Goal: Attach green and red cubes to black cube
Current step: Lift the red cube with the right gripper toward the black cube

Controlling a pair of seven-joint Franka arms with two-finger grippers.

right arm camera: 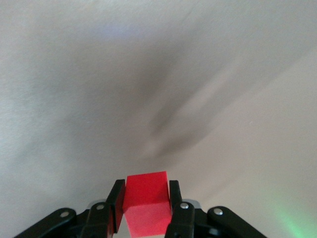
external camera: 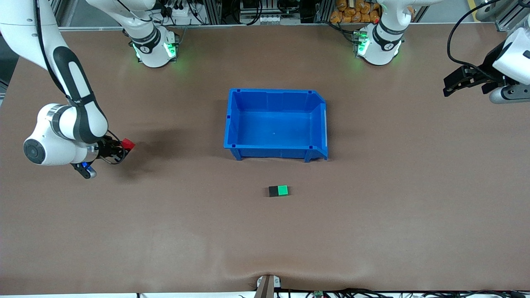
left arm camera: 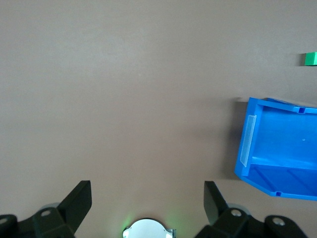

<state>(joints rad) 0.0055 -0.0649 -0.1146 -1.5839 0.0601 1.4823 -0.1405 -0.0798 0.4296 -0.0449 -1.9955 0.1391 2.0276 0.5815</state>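
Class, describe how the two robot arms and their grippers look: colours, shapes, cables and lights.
Both arms are glossy white with rounded joints and black bands; green lights glow at their bases. Black cables run along them. The right gripper and left gripper are black, each with two short fingers.

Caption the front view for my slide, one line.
Right end effector holds the red cube over the table; green cube already joined to black cube near the blue bin.

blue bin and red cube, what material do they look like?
Blue bin: looks like moulded plastic, semi-gloss; ribbed walls, soft sheen on the floor, a clear label strip on its lip. Red cube, clamped in the right gripper: plain, uniform colour, matte faces, crisp edges; probably plastic, painted wood not ruled out.
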